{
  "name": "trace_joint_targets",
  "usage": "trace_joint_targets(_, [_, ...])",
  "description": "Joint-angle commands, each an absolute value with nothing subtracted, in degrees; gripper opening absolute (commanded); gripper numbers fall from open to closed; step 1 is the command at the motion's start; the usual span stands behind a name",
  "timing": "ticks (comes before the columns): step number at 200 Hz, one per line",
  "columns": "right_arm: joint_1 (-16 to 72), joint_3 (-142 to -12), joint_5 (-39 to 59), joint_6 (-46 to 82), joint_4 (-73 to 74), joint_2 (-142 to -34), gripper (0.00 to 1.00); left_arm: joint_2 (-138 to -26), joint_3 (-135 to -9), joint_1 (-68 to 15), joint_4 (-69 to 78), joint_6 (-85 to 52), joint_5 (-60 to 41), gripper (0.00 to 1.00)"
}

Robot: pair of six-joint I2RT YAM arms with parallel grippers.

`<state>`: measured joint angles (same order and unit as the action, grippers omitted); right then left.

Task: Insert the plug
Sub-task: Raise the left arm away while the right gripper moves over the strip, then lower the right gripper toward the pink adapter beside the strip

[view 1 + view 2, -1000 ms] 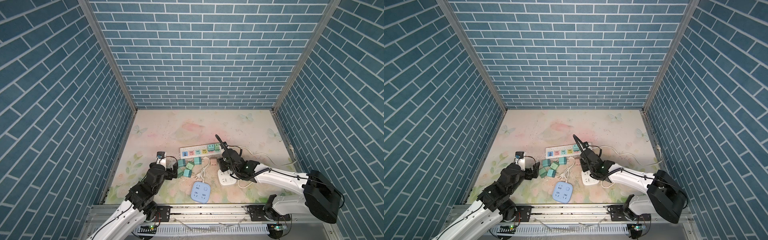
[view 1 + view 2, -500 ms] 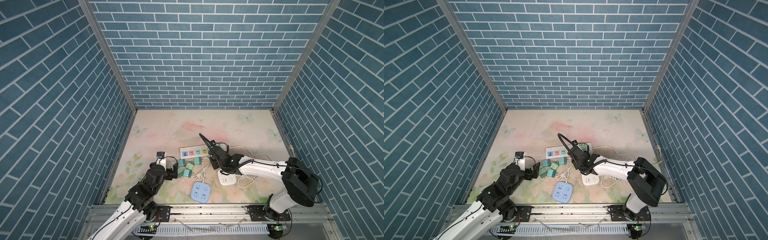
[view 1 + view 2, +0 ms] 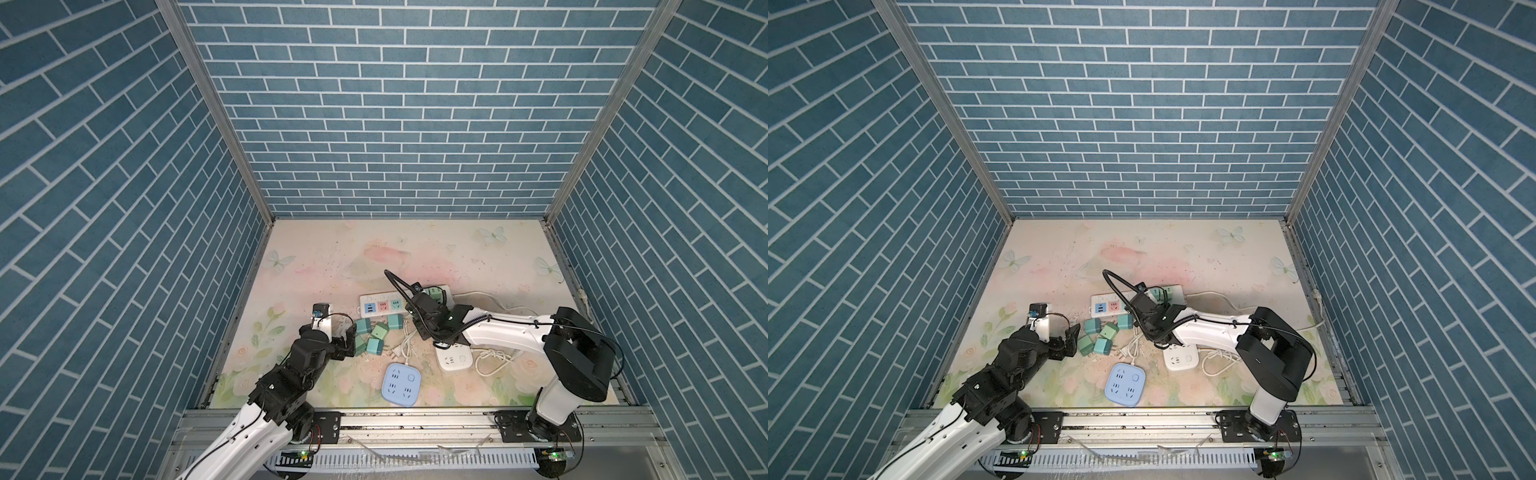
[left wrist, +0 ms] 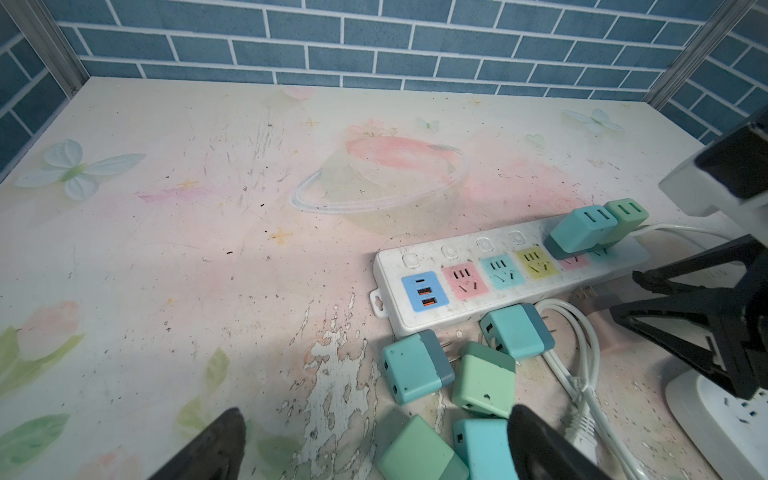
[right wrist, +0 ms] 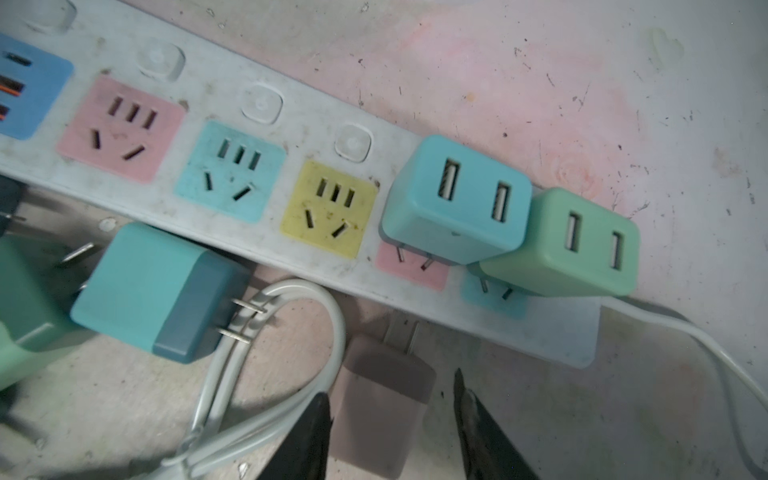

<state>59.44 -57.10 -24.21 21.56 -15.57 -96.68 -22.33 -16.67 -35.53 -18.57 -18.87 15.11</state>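
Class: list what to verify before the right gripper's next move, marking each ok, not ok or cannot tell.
1. Right gripper straddles the dusty-pink plastic plug adapter: ok.
2. Jaws closed on it: not ok, gap on one side.
3. Free socket on the long white plastic power strip: ok, yellow square socket empty.
4. Adapter's prongs face down: not ok, it lies flat.
5. White cable loop clear of adapter: cannot tell.

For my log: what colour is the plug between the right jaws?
The plug is dusty pink; right wrist view shows it best.
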Motion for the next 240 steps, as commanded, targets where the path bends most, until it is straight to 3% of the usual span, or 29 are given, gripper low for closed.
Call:
trace_joint_targets(1, [60.2,-59.3,-25.5,21.0,-17.8,-98.0,0.51,-21.7,-16.9,-35.4,-18.8,-19.2,14.6,0.99])
trace_joint_targets(146, [60.1,-63.3,-30.9,21.4,-20.3,-104.5,0.52,-21.4,-16.8,-35.4,-19.0,-19.2,14.3,1.00])
trace_joint_targets(240, [54.4,-53.6,-30.8,24.6,-18.2,-97.4,0.52,-20.5,-16.8,-35.4,-19.3,-19.2,14.1,1.00])
